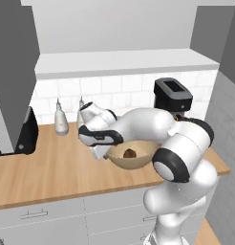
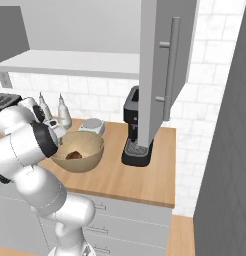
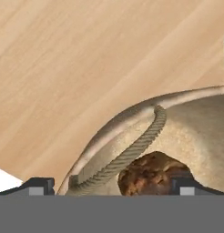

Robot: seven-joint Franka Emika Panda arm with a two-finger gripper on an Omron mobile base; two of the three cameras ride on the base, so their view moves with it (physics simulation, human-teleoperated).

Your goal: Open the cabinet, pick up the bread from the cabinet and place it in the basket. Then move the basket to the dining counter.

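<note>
Hand view looks down at the basket rim, the gripper straddling it, one tip outside at 7 o'clock, one inside at 5 o'clock; whether it clenches the rim I cannot tell. The bread lies inside the basket on the worktop, so carrying it to the dining counter likely comes next. The cabinet door hangs open

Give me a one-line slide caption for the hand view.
Gripper straddling the basket rim above the wood worktop, bread inside beside a rope handle.
</note>
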